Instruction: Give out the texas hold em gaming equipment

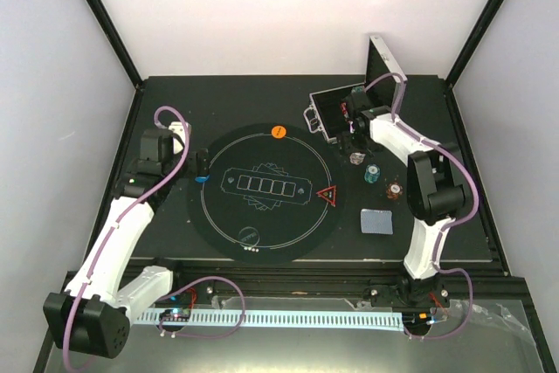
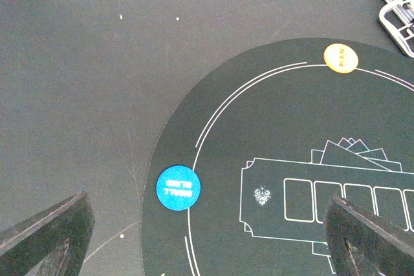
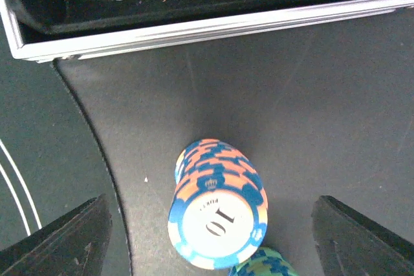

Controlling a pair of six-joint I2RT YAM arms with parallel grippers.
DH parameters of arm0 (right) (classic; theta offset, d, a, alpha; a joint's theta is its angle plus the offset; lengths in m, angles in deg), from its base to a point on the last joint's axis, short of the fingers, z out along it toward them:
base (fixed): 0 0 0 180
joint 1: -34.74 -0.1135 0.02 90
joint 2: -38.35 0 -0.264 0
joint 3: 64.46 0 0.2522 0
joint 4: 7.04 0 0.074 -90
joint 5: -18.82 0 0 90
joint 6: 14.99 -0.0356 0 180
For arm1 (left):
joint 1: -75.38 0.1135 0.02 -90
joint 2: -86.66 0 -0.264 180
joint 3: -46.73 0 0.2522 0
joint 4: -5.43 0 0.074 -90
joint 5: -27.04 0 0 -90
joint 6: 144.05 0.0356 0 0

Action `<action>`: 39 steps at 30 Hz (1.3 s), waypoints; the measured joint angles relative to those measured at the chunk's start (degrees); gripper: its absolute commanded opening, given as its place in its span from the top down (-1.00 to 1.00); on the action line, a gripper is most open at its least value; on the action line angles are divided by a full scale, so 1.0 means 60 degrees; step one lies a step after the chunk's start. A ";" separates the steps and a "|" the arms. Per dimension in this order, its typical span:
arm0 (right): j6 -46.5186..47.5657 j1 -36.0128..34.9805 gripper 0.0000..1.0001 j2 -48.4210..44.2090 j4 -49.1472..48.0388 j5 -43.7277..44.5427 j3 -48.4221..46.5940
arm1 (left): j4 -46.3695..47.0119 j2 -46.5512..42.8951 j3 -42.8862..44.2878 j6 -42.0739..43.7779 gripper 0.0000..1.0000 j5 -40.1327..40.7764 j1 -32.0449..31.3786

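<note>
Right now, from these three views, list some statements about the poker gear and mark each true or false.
1. The blue Small Blind disc lies on the round mat. True.
2. The red triangle marker lies off the mat. False: it sits on the mat's right side.
3. The playing cards lie on the table, right of the mat. True.
4. The right gripper is clamped on the stack of chips marked 10. False: its fingers stand apart either side of it.
</note>
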 measured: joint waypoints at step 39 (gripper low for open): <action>-0.0080 0.0171 0.20 0.0637 0.0291 -0.0018 -0.0244 | 0.0138 -0.0055 -0.0007 0.0135 -0.98 -0.0004 0.0007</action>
